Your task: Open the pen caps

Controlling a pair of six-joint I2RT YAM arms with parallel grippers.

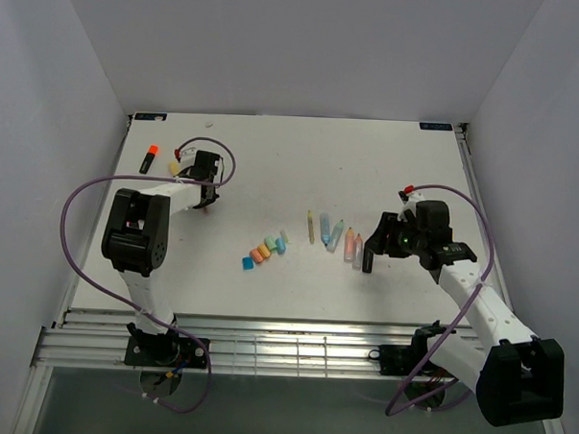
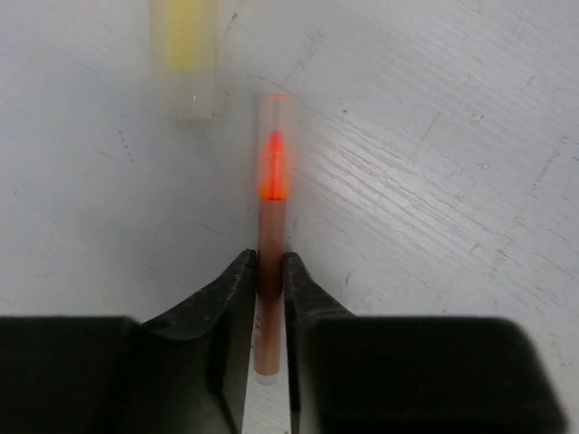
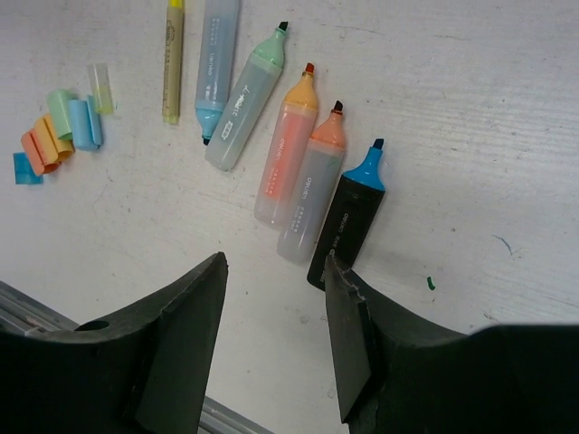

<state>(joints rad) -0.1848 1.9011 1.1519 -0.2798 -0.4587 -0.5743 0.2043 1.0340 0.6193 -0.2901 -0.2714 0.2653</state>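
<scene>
My left gripper [image 2: 270,260] is shut on a thin orange pen [image 2: 272,194], whose clear cap covers a glowing orange tip pointing away from me. It works at the table's far left [image 1: 206,194]. A thick yellow marker [image 2: 185,54] lies just beyond. My right gripper [image 3: 274,271] is open and empty, low over the table beside a row of uncapped pens [image 1: 333,236]. The nearest is a black pen with a blue tip [image 3: 348,221], by my right finger. Several loose pen caps [image 3: 61,134] lie in a cluster [image 1: 264,250].
A black and orange marker [image 1: 150,157] lies at the far left, near the wall. The row also holds orange [image 3: 285,154], green [image 3: 246,104] and blue-grey [image 3: 217,59] markers and a thin yellow pen [image 3: 172,63]. A green speck [image 3: 431,283] lies on the table. The metal front rail [image 1: 265,343] is close.
</scene>
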